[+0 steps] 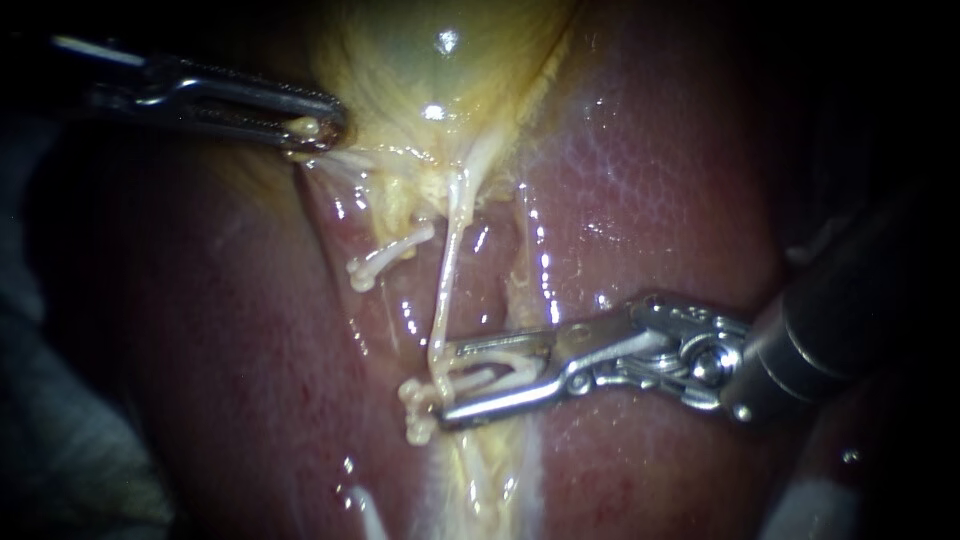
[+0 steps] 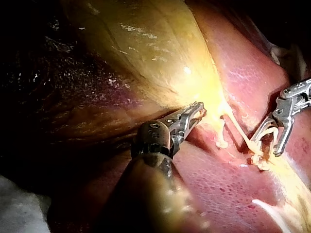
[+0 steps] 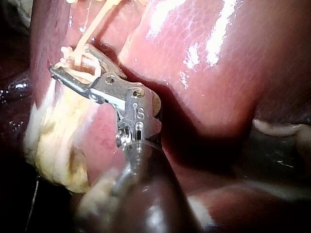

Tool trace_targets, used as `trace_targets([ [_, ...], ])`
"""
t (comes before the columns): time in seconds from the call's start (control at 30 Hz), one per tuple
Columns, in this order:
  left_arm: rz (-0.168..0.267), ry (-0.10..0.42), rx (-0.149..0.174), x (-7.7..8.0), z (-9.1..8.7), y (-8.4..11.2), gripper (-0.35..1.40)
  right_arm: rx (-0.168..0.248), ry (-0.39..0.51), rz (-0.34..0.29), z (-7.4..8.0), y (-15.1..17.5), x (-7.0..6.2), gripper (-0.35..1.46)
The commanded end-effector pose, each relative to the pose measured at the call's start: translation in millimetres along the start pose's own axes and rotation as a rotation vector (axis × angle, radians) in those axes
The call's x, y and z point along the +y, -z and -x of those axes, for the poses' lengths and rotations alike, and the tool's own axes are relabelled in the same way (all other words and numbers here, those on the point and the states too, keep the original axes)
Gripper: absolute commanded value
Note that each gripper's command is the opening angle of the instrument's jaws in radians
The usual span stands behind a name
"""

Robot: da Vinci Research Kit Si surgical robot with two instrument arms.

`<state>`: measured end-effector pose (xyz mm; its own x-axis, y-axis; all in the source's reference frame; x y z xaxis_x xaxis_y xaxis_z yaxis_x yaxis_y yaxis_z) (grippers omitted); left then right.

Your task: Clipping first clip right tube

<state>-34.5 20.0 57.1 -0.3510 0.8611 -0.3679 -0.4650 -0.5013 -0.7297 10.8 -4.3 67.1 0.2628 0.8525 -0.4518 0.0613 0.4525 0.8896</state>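
Note:
My right instrument [image 1: 452, 383] comes in from the right, its jaws open and straddling the low end of the right tube [image 1: 447, 280], a thin pale strand running down from the gallbladder [image 1: 440, 70]. A pale clip [image 1: 500, 365] lies along the inside of the jaws. The right wrist view shows the same jaws [image 3: 70, 60] around the tube [image 3: 95, 26]. My left instrument [image 1: 318, 128] is shut on the gallbladder's lower edge at upper left, as also appears in the left wrist view [image 2: 197, 112]. A short left tube [image 1: 385, 258] ends in a knobbly stump.
Glossy red liver [image 1: 650, 200] surrounds the tubes on both sides. Pale knobbly lumps [image 1: 415, 410] sit just beyond the right instrument's jaw tips. Yellowish fatty tissue [image 1: 480, 470] runs on below them. Grey cloth [image 1: 60, 440] lies at the lower left.

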Motion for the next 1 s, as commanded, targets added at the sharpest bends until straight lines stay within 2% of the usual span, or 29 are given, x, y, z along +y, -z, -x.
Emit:
trace_targets([
  [0.03, 0.000, 0.000, 0.000, 0.0, 0.0, 0.0, -0.35, -0.001, 0.000, -0.001, -0.1, 0.3, -0.1, 0.49],
  [0.27, 0.001, -0.001, 0.000, 0.0, 0.0, 0.1, -0.35, 0.007, -0.005, 0.009, -0.5, 2.6, -0.7, 0.49],
  [0.7, 0.001, -0.001, 0.000, 0.0, 0.0, 0.2, -0.35, -0.015, -0.011, 0.028, -1.0, 5.8, -1.5, 0.49],
  [0.9, 0.001, -0.001, 0.000, 0.0, 0.0, 0.2, -0.35, -0.042, -0.009, 0.052, -0.8, 6.2, -0.8, 0.49],
  [1.0, 0.001, -0.001, 0.000, 0.0, 0.0, 0.2, -0.35, -0.042, -0.009, 0.058, -0.8, 6.3, -0.4, 0.49],
])
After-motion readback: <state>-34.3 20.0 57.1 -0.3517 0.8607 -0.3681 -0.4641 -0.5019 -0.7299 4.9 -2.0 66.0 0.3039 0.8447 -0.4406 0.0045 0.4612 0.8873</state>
